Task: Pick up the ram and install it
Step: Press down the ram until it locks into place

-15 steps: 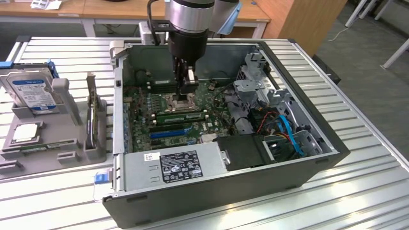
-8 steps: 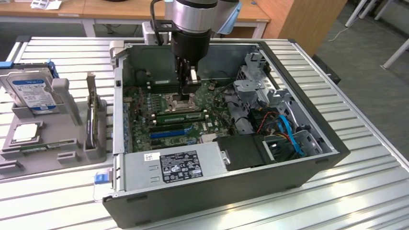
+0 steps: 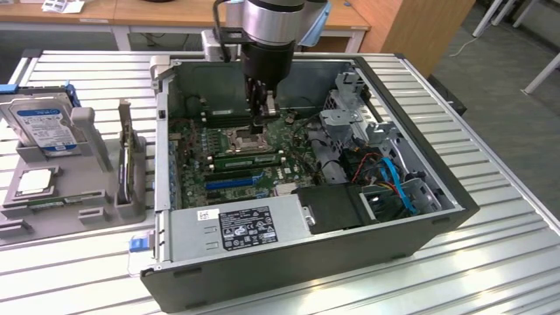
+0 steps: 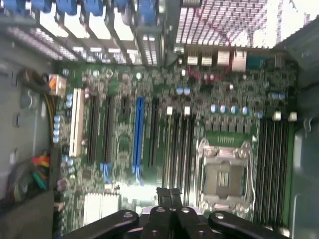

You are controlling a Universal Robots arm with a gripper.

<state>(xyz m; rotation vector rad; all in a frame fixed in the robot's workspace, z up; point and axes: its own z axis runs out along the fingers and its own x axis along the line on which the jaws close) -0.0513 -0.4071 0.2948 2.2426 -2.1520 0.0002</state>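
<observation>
My gripper [image 3: 262, 117] reaches down into the open computer case [image 3: 385, 243], low over the motherboard [image 3: 197, 154] near the empty processor socket [image 3: 249, 139]. In the wrist view its fingertips [image 4: 169, 193] are pressed together with nothing between them, over the dark memory slots [image 4: 179, 149] beside the socket [image 4: 224, 177]. A long green stick, which looks like the ram [image 3: 249, 159], lies along a slot just in front of the socket in the exterior view. Whether the gripper touches it I cannot tell.
A grey tray [image 3: 18, 226] at the exterior view's left holds a hard drive [image 3: 44, 121], a square silvery processor chip [image 3: 35, 180] and an upright dark expansion card [image 3: 131, 164]. Inside the case sit the power supply [image 3: 240, 226], blue cables [image 3: 394, 180] and a drive cage [image 3: 350, 125].
</observation>
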